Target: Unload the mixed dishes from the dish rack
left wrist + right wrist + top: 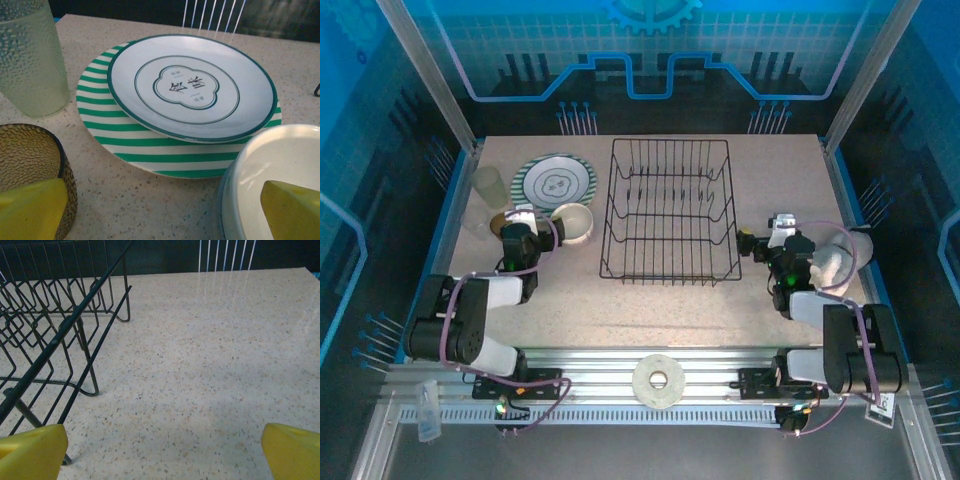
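**Dish rack** [670, 212]: black wire, rectangular, raised sides. It was stood at the middle of the table [780, 160].

**Dishes**, grouped on the table left of the rack:
- The green-and-white striped plate [125, 147] was laid flat.
- A white plate with green rim [192, 87] was stacked on it, shifted toward the far right.
- The pale translucent tumbler [30, 60] was set upright, left of the plates.
- The small brown cup [25, 160] was placed nearer the arms.
- The cream bowl [280, 170] was placed just beside the striped plate.

**Left tool** [161, 212]: its yellow fingertips were held apart, one over the brown cup and one over the bowl.

**Right tool** [161, 452]: its fingertips were held apart above bare table, just right of the rack.

**Other items:**
- A white ring-shaped disc [658, 381] was laid on the rail between the arm bases.
- A soft white lump [835, 262] was seen beside the right arm.
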Motion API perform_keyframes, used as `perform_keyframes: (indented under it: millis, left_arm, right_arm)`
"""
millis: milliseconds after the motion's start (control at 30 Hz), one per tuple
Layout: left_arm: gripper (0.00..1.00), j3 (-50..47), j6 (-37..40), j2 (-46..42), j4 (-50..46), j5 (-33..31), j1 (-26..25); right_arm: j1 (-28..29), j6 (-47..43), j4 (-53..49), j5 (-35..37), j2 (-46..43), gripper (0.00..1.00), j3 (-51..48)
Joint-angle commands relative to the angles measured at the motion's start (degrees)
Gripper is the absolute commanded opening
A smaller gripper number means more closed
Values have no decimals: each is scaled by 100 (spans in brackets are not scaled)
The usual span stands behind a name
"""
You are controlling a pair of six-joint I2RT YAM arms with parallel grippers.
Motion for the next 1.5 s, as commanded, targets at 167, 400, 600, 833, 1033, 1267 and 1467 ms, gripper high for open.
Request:
perform_keyframes:
  millis: [167, 400, 600, 833, 1033, 1267, 1467]
  left_arm:
    - [99, -449, 43, 329, 1253, 157, 83]
    - [99, -455, 32, 370, 1326, 181, 101]
    - [99, -297, 41, 357, 1035, 171, 102]
    - [99, -244, 65, 368, 939, 64, 62]
    - [99, -130, 129, 379, 745, 204, 49]
    - [99, -130, 138, 380, 745, 203, 42]
    - [99, -130, 138, 372, 750, 210, 40]
  right_arm:
    - [-59, -142, 1819, -388, 1195, 100, -47]
    - [-50, -205, 1315, -533, 1226, 100, 226]
    - [72, -266, 1087, -309, 1249, 100, 363]
    - [153, -316, 931, -168, 1258, 100, 452]
    - [207, -348, 857, -37, 1258, 100, 488]
    - [388, -610, 431, -69, 1283, 100, 733]
    - [392, -627, 365, -118, 1283, 100, 765]
